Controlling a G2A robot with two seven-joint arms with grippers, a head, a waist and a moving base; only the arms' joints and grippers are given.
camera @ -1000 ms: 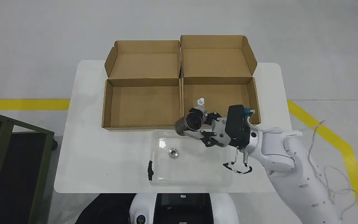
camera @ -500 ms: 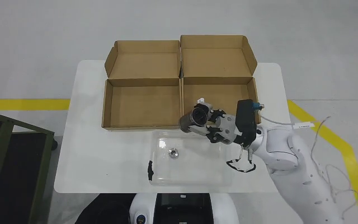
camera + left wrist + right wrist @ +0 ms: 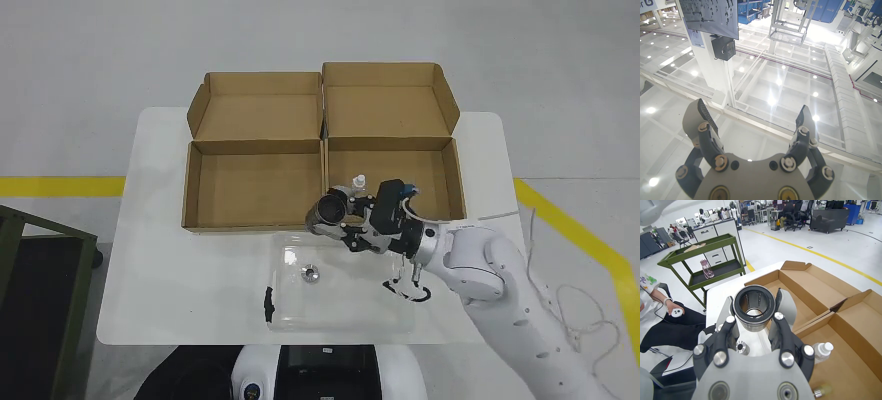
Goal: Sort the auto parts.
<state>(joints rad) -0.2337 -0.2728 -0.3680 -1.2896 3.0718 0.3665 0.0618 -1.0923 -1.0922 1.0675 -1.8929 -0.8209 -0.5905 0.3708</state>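
My left gripper (image 3: 752, 106) is spread wide, holds nothing and points up at the ceiling. From above, my right gripper (image 3: 338, 216) squeezes a metal ring (image 3: 326, 211) over the near right corner of the left box (image 3: 215, 205). My right wrist camera looks into the ring's hollow middle. It also sees a small white bottle (image 3: 822, 349) in the right box (image 3: 853, 332).

The left claw (image 3: 753, 106) pointed up at a white gridded ceiling (image 3: 791, 81) dotted with round lights, its two ridged fingers (image 3: 706, 117) spread wide with nothing between them. Beyond it stood a white pillar (image 3: 715, 79) carrying a dark screen (image 3: 710, 17) and a black box (image 3: 723, 48) — and, farther along, a metal frame (image 3: 789, 24).
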